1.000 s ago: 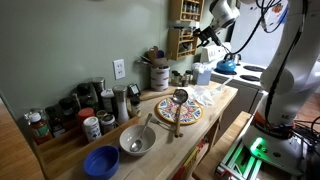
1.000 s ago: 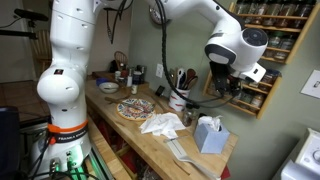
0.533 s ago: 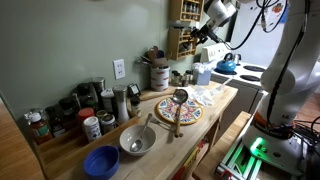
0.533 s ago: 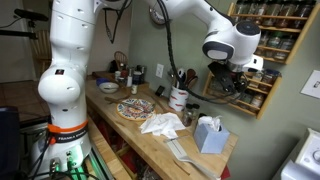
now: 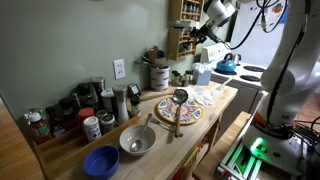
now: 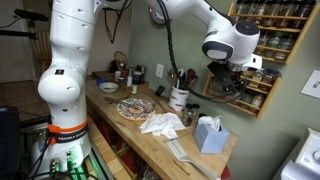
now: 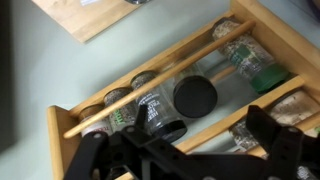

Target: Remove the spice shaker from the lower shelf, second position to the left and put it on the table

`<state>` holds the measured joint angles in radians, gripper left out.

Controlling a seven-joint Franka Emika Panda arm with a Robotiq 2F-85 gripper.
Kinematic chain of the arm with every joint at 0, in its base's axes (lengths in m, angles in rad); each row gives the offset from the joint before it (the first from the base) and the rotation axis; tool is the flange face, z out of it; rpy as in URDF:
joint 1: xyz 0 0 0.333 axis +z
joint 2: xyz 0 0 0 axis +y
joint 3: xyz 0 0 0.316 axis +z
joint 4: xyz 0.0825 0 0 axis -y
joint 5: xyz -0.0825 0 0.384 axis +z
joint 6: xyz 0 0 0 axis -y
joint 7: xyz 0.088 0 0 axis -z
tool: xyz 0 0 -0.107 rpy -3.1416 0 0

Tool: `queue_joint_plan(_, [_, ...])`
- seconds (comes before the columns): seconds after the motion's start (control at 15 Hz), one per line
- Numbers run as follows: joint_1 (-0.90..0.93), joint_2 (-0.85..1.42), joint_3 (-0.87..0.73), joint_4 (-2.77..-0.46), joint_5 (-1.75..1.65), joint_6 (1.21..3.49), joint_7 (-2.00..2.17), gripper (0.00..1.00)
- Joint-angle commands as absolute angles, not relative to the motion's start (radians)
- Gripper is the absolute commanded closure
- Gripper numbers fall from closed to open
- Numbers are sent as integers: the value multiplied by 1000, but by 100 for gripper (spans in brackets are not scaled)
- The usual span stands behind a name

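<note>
One spice shaker [image 7: 155, 105] sits just ahead of the wide-spread gripper [image 7: 175, 140]

A home kitchen: butcher-block countertop [image 5: 172, 141], wall spice rack [image 5: 183, 30], kettle [image 5: 227, 66] on a white stove [image 5: 254, 72].

spice shaker [image 7: 195, 96]: black lid, glass body, shelved | lower shelf [image 6: 260, 103]: brown wood, wall-mounted | table [image 5: 175, 135]: light wood, long
</note>
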<state>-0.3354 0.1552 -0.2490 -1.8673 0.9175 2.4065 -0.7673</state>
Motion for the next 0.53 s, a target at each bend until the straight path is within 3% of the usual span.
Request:
queue_joint_plan(0.0, [-346, 157, -230, -1870, 961, 2408, -921, 0])
queue_joint_plan(0.47, [-347, 193, -218, -1859, 1079, 2390, -1228, 0])
